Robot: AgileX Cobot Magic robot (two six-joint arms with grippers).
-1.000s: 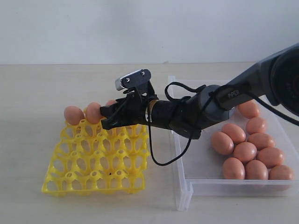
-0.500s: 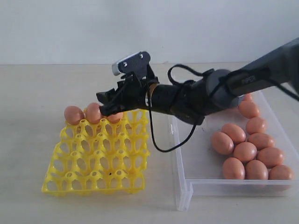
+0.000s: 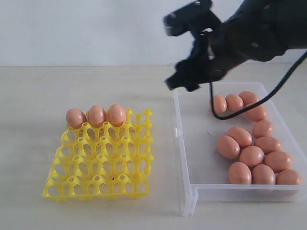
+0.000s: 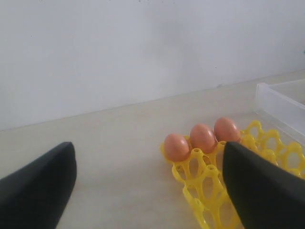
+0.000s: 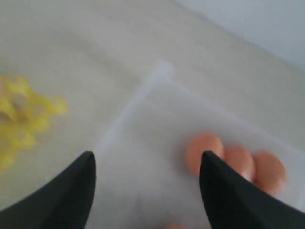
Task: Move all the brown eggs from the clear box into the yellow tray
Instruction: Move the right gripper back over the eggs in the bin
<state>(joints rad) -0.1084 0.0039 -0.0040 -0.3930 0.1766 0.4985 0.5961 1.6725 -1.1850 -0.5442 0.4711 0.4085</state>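
The yellow tray (image 3: 98,160) lies on the left, with three brown eggs (image 3: 96,115) side by side in its back row. Several more brown eggs (image 3: 252,155) lie in the clear box (image 3: 178,139) on the right. My right gripper (image 3: 178,82) hangs open and empty, raised above the box's back left corner. Its wrist view is blurred: the right gripper (image 5: 147,157) is over the box floor, with brown eggs (image 5: 204,150) just past one fingertip. My left gripper (image 4: 147,148) is open and empty, raised beside the tray (image 4: 205,186), with the tray's eggs (image 4: 203,138) ahead; it is outside the exterior view.
The right arm's black cable (image 3: 268,98) loops down over the box's far end. A pale wall (image 3: 96,28) runs behind the table. Bare tabletop (image 3: 163,143) separates tray and box.
My right gripper has let go of the third egg in the tray's back row, then risen and swung right to above the box's back corner.
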